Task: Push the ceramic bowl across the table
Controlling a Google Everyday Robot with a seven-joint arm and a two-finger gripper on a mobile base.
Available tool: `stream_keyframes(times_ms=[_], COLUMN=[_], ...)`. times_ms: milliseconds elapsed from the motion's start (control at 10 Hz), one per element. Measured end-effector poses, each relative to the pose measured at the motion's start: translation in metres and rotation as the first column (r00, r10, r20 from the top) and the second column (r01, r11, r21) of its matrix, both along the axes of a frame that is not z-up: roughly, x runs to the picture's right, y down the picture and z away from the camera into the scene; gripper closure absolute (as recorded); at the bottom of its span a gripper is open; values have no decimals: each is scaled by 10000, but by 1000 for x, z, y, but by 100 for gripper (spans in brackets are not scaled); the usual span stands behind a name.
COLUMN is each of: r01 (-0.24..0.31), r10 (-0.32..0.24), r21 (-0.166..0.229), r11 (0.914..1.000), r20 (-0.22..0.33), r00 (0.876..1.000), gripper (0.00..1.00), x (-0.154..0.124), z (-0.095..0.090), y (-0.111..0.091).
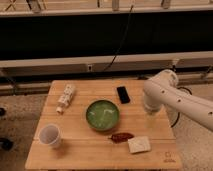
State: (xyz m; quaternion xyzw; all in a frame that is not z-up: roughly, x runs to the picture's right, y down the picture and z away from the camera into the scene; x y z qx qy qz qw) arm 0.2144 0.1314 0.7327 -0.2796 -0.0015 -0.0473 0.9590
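Though arm [175, 97] hides much, gripper [149, 108] right of ceramic bowl [102, 115] (well apart)

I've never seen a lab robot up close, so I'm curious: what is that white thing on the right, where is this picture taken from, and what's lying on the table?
The white thing is the robot's arm. The robot has one arm on a rolling base. There is a single camera view, looking down at the wooden table from above its near edge. Where the camera is mounted isn't known.

The pincer, the part that grasps, is at the arm's end over the table's right side, just right of the black phone. I can't tell whether it holds anything.

In the middle sits a green bowl, with nothing touching it. A white cup stands front left and a white bottle-like thing lies back left. A red-brown thing and a pale block lie in front of the bowl.
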Motion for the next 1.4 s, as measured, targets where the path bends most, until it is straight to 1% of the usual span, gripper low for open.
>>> stream_keyframes(times_ms=[1400], r01=[449], r10=[-449], r21=[9], r11=[9990], r20=[320], r00=[9985], gripper=[20], x=[-19], z=[36], y=[3])
